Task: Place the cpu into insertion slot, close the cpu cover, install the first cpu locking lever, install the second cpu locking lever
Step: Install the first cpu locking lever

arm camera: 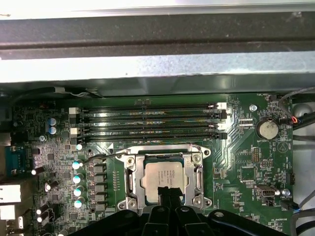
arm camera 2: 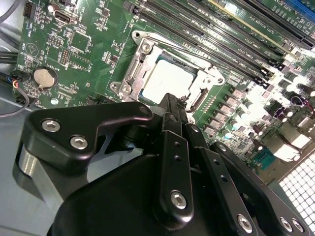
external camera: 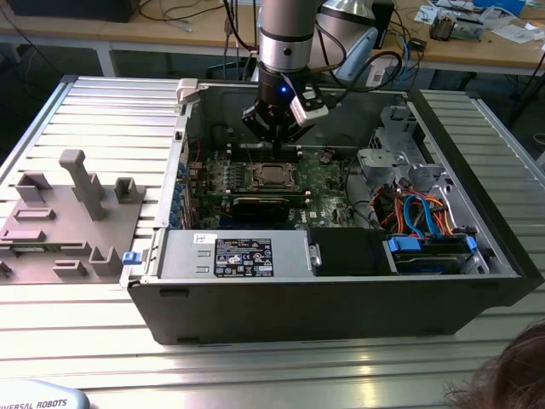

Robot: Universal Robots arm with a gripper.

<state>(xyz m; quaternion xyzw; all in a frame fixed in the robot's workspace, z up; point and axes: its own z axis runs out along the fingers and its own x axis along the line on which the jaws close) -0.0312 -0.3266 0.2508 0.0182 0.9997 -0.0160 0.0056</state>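
The cpu (arm camera: 165,174) lies flat in the insertion slot (external camera: 255,175) on the green board, its silver top showing in both wrist views (arm camera 2: 167,78). The cpu cover (arm camera: 130,179) is down around it as a silvery frame (arm camera 2: 129,74). A thin wire lever (arm camera: 106,156) runs along one rim of the socket and sticks out past its corner. My gripper (arm camera: 170,192) is shut with nothing in it, its narrow tip right at the socket's edge (arm camera 2: 172,101). In the exterior view the gripper (external camera: 277,143) hangs just behind the socket.
Long black memory slots (arm camera: 147,120) run beside the socket. The case wall (arm camera: 157,69) rises behind them. A power supply (external camera: 243,254) and a drive bay with cables (external camera: 421,230) fill the case front. A grey fixture (external camera: 68,217) stands at the exterior view's left.
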